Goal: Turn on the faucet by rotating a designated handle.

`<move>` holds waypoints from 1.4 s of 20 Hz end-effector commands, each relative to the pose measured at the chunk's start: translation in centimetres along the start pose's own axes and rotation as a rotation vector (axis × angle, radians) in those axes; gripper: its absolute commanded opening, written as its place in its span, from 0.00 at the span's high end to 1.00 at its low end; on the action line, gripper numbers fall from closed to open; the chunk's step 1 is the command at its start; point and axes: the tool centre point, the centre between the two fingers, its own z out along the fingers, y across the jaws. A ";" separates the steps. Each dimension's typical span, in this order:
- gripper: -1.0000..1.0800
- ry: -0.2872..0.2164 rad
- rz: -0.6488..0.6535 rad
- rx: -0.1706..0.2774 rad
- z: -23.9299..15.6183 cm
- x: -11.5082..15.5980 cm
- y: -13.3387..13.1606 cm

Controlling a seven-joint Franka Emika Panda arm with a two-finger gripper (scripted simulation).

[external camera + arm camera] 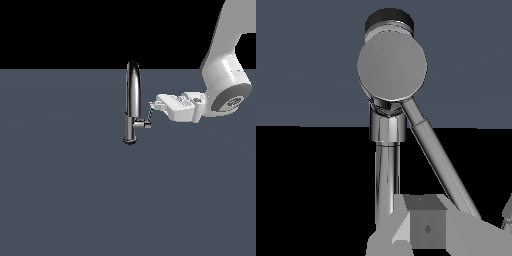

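White robot gripper (152, 106) at thin chrome lever handle (149, 116) of shiny chrome gooseneck faucet (132, 100); can't tell if fingers pinch or spread.

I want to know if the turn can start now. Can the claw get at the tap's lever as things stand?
Probably yes. In the exterior view the claw sits right at the upper end of the lever, on the tap's right, with nothing between them. Whether it already touches, I cannot tell.

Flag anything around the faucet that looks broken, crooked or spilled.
Nothing stands out. The faucet stands upright on the floor, its handle intact on its side stub. The pincer sits at the handle's tip. No spill or damage shows.
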 end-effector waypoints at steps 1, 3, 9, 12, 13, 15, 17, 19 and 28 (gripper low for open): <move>1.00 -0.002 0.002 -0.002 0.1 0.4 0.6; 1.00 -0.002 0.002 -0.003 0.1 0.8 1.2; 1.00 -0.005 0.003 -0.007 0.3 2.2 3.2; 1.00 -0.006 0.003 -0.010 0.4 2.9 4.3; 1.00 -0.007 0.003 -0.010 0.4 3.2 4.6; 1.00 -0.008 0.003 -0.012 0.5 3.7 5.4; 1.00 0.004 -0.016 0.001 -0.2 2.7 4.4; 1.00 0.002 -0.013 -0.002 -0.1 4.0 4.7; 1.00 -0.007 0.002 -0.011 0.5 9.6 6.0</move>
